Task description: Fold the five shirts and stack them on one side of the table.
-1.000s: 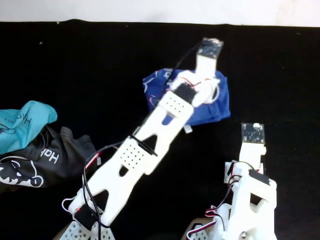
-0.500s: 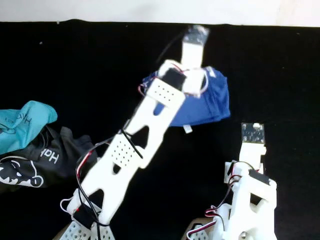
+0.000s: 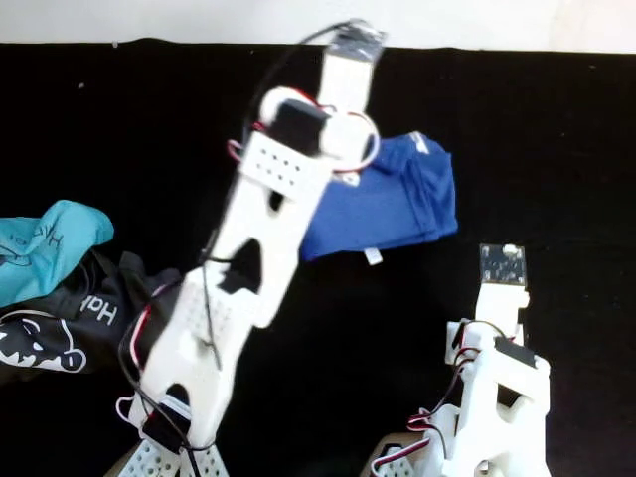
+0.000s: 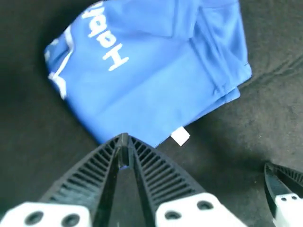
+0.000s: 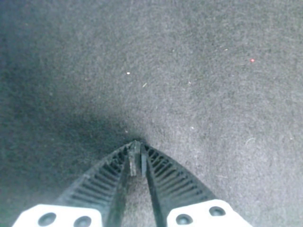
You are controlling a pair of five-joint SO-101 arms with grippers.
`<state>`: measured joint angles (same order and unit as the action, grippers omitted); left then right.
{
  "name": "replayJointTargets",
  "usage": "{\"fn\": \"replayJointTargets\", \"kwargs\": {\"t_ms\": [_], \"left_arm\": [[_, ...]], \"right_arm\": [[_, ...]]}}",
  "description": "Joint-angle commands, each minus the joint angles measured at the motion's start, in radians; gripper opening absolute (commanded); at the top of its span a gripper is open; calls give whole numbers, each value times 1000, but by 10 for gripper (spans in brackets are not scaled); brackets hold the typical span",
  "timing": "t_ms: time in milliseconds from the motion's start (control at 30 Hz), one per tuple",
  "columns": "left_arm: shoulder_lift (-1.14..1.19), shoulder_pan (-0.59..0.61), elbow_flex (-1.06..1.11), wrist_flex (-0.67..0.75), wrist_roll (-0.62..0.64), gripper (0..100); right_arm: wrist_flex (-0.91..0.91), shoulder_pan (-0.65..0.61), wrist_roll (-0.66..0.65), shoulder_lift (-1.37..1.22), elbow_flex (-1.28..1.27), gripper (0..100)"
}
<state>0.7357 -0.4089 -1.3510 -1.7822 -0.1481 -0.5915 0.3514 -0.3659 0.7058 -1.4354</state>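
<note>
A folded blue shirt (image 3: pixel 393 204) with white print lies right of the table's middle, and its white tag (image 3: pixel 373 256) sticks out at the near edge. My left arm (image 3: pixel 263 209) stretches far over the table, raised above the shirt's left part. In the left wrist view my left gripper (image 4: pixel 124 142) is shut and empty, with the blue shirt (image 4: pixel 151 66) below and beyond its tips. My right gripper (image 5: pixel 136 150) is shut with nothing in it, low over the bare black cloth near the table's front right (image 3: pixel 502 268).
A teal shirt (image 3: pixel 45 243) lies crumpled on a black printed shirt (image 3: pixel 89 318) at the left edge. Black cloth (image 3: pixel 556 149) covers the table. A tip of the right gripper (image 4: pixel 284 189) shows in the left wrist view.
My left arm has risen and swung left and back from the blue shirt. The shirt now lies uncovered where it was. The right arm has not moved.
</note>
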Motion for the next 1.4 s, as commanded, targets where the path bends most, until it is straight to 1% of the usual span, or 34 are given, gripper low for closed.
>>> {"fn": "replayJointTargets", "kwargs": {"t_ms": [0, 67, 133, 233, 300, 400, 500, 567, 767, 867, 933, 1033, 1133, 1267, 1367], "left_arm": [[-219, 1, 352, 5, 20, 14], [-257, 15, 539, 98, 20, 14], [-277, 42, 687, 227, 21, 14], [-275, 53, 848, 393, 23, 14], [-263, 30, 935, 479, 25, 14], [-234, -18, 1010, 592, 26, 14], [-199, -62, 1009, 675, 26, 14], [-171, -82, 974, 698, 26, 14], [-18, -119, 829, 703, 26, 14], [59, -124, 720, 697, 28, 14], [73, -125, 631, 666, 32, 14], [76, -139, 495, 623, 95, 14], [76, -145, 404, 591, 120, 14], [70, -140, 318, 468, 120, 14], [68, -119, 223, 315, 118, 14]], "right_arm": [[24, 12, 11, -1, -5, 9], [24, 10, 11, -1, -5, 9], [24, 10, 9, -1, -5, 9], [22, 10, 8, -1, -5, 9], [22, 10, 8, -1, -5, 9], [22, 10, 8, -1, -5, 9], [22, 10, 8, -1, -5, 9], [22, 10, 8, -1, -5, 9], [22, 10, 9, 1, -5, 9], [22, 10, 11, 1, -5, 9], [22, 10, 11, 1, -5, 9], [22, 10, 11, 1, -5, 9], [22, 12, 12, 1, -5, 9], [22, 12, 12, 5, -5, 9], [-25, 13, 12, 7, 7, 10]]}}
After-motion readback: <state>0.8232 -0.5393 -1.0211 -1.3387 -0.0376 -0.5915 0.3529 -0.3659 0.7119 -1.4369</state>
